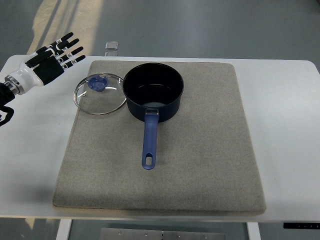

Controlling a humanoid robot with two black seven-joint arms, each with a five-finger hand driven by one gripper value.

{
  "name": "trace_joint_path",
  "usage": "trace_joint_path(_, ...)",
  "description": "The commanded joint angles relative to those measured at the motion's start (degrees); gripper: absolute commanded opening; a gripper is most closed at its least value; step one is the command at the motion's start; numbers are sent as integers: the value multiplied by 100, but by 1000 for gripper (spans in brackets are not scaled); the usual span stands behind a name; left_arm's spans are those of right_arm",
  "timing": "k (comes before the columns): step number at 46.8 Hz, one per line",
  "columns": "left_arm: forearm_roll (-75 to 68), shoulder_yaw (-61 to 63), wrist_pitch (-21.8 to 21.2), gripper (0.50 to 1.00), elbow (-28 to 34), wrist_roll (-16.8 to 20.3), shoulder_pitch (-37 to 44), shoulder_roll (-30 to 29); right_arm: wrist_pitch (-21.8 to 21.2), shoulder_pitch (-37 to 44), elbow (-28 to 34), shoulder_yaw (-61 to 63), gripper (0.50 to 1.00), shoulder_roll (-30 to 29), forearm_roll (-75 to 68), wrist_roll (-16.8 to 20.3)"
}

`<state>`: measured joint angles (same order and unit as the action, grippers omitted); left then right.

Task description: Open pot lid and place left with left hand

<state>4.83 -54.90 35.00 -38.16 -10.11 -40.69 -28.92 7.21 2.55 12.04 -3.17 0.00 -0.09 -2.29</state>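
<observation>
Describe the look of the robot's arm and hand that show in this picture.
Only the left hand shows, at the upper left. It has a black palm, black segmented fingers with small white bands at the joints, a white wrist cuff, and a dark forearm behind it. No right arm appears.

Glossy dark pot [153,90], clear glass lid [100,95] with metal rim, rough grey felt mat [200,150], smooth white table [285,125].

Illumination is bright, even and diffuse from overhead. The white table [285,100] reads near overexposure. Shadows are soft and short: a faint one lies beside the pot [153,91] on the grey mat [200,165]. The glass lid [100,94] shows weak rim glints. A warm light patch marks the floor [55,20], upper left. Focus is sharp throughout; edge distortion is slight.
</observation>
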Motion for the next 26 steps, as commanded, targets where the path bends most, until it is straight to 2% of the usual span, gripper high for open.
trace_joint_path(1,9,-12,0,992,2,0,-1,9,0,0,0,0,915,0,0,1)
trace_joint_path(26,18,-47,0,992,-16,9,-18,18,-9,0,97,35,915,0,0,1)
